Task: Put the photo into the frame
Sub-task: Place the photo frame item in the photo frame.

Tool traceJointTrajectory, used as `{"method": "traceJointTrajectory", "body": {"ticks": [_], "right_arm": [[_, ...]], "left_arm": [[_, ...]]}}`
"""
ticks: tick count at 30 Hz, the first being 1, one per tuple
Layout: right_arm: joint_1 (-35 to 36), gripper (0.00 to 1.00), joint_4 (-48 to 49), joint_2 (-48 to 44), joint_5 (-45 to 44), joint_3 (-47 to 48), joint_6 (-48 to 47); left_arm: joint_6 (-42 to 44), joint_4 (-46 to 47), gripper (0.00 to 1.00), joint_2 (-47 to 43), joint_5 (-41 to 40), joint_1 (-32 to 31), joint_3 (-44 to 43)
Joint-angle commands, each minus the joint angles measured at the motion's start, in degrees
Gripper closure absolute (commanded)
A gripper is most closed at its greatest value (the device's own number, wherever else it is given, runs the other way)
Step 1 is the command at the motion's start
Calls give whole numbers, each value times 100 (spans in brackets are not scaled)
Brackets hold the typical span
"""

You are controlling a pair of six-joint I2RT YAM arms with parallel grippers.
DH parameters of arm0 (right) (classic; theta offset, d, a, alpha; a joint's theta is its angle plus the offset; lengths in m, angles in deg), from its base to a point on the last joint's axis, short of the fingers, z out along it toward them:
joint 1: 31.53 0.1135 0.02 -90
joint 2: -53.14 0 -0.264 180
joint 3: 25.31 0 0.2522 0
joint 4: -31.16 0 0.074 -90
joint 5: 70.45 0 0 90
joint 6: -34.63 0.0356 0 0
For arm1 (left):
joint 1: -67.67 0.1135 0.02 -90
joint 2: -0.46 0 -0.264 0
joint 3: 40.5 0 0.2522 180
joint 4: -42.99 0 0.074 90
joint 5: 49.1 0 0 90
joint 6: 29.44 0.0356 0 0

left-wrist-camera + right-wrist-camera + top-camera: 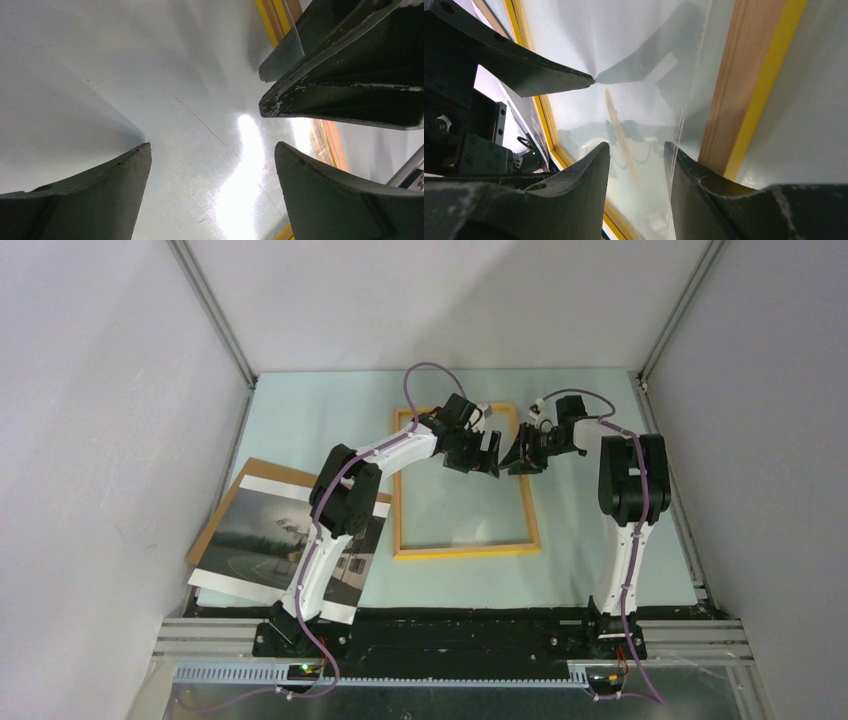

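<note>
Frame [398, 490] lies flat mid-counter [320, 410], long axis running away from the arm bases, with counter showing on all four sides of it. Both grippers hang over its far right part, tips nearly meeting. Left gripper [492, 455] has its fingers spread wide over the pane [460, 505]. Right gripper [518, 460] has just a narrow gap, right inside the frame's right edge, the edge of a clear sheet between the fingers. Photo [255, 530] sits just left of the frame on a brown board [262, 472], twisted out of line with the frame, white borders on its far and near edges. The left arm [340, 495] crosses over it.
</note>
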Motion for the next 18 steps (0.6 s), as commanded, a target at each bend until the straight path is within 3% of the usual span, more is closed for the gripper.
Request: {"method": "traceJointTrajectory", "body": {"ticks": [1, 18], "right_arm": [[-182, 50, -166, -372, -328, -50, -319], [-496, 50, -285, -980, -784, -128, -747]], "left_arm": [[-33, -75, 1, -53, -18, -21, 139], [-9, -50, 1, -177, -28, -16, 126]]}}
